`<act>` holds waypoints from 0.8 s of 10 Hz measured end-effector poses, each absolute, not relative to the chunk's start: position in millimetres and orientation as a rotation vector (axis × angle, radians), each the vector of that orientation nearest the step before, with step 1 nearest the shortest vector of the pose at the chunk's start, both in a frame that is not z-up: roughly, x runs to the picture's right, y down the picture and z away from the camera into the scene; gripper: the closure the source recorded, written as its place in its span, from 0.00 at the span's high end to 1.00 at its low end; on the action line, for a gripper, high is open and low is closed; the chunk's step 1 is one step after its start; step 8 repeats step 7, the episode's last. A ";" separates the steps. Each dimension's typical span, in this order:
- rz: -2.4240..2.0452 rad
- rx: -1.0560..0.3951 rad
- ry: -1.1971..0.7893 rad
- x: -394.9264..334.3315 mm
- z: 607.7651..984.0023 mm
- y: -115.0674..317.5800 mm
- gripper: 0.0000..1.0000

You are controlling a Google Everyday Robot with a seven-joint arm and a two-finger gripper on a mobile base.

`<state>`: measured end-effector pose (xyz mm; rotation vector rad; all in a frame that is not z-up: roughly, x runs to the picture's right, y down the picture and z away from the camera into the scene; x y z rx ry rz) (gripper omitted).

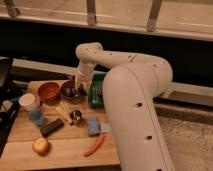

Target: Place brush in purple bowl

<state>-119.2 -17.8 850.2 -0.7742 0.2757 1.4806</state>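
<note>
— What was on the wooden table (65, 145)?
— A purple bowl (71, 92) beside an orange bowl (49, 91).
— And the gripper (78, 88)?
— It hung over the purple bowl; its grip was open.
— The brush (75, 92)?
— Something dark lay in that bowl, beneath the gripper.

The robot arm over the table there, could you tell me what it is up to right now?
The gripper hangs right over the purple bowl at the back of the wooden table, next to the orange-red bowl. Something dark, probably the brush, sits at the bowl beneath it. Whether it is released yet I cannot tell.
</note>
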 end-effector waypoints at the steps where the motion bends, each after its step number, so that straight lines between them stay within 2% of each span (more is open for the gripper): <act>1: 1.489 -0.770 0.274 -115.5 848.8 -18.7 0.80; 8: 1.539 -0.768 0.255 -101.6 844.9 -23.4 0.80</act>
